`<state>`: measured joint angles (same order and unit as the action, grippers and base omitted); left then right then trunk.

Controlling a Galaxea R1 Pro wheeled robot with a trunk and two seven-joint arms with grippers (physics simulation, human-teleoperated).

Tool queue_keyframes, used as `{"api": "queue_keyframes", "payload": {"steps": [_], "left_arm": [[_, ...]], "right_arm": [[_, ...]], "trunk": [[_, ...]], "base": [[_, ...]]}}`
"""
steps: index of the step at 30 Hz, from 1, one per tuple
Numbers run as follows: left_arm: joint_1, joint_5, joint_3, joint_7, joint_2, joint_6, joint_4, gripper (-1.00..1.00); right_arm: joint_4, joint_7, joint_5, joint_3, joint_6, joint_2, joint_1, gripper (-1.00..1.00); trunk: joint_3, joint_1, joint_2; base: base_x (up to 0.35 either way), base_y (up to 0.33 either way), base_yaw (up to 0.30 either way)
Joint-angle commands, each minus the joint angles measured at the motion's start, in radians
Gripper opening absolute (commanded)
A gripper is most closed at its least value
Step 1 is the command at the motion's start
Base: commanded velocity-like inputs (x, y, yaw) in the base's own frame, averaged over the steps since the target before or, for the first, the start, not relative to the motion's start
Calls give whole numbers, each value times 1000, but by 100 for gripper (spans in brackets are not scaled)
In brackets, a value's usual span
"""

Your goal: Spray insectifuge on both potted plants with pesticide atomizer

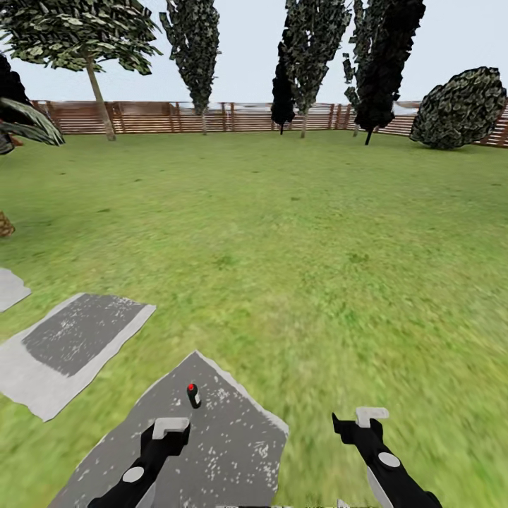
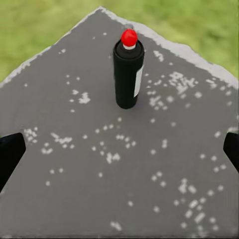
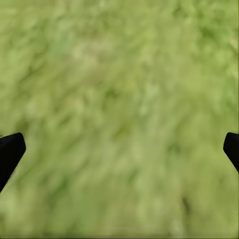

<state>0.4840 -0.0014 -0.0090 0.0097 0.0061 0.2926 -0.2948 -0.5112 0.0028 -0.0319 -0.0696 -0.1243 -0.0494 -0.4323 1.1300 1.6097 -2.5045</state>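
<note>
One pesticide atomizer [image 1: 193, 396] stands upright on a grey stepping stone [image 1: 233, 451] just ahead of the robot, near the stone's pointed far end. It is a slim dark bottle with a red tip and a pale collar under it; in the left wrist view the pesticide atomizer [image 2: 128, 69] shows a pale strip down its side, but any writing on it is too small to read. What is inside the bottle cannot be seen.

The left gripper [image 1: 171, 427] hangs just short of the bottle, over the same stone and not touching it. Its jaws stand wide apart with nothing between them: in the left wrist view the dark fingertips [image 2: 10, 155] sit at the two sides, with the speckled stone [image 2: 124, 164] between them. The right gripper [image 1: 370, 416] is well apart from the bottle, over the lawn [image 1: 303, 233] beside the stone. Its jaws are also spread and hold nothing, and between its fingertips [image 3: 9, 152] there is only blurred grass [image 3: 119, 114].

I count three stepping stones: the one under the bottle, a second stone [image 1: 70, 349] further left, and the corner of a third [image 1: 10, 288] at the edge. Beyond the lawn a brown slatted fence [image 1: 233, 116] runs across the back, with several trees [image 1: 194, 49] standing before it and a rounded bush [image 1: 458, 109] at the far right.
</note>
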Motion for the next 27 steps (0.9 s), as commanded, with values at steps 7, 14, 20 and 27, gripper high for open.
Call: {"api": "queue_keyframes", "payload": {"steps": [7, 14, 20, 27], "left_arm": [[1, 2, 2, 1, 0, 3, -1, 100], [1, 3, 4, 1, 0, 3, -1, 100], [1, 3, 2, 1, 0, 3, 1, 100], [1, 0, 2, 1, 0, 2, 3, 100]], "right_arm": [[0, 0, -3, -2, -3, 0, 0, 100], [0, 0, -3, -2, -3, 0, 0, 100], [0, 0, -3, -2, -3, 0, 0, 100], [0, 0, -4, -2, -3, 0, 0, 100]], "trunk": [[37, 3, -2], [73, 6, -4], [84, 6, -4], [85, 6, -4]], "base": [[0, 0, 181], [0, 0, 182], [0, 0, 159], [198, -112, 22]]}}
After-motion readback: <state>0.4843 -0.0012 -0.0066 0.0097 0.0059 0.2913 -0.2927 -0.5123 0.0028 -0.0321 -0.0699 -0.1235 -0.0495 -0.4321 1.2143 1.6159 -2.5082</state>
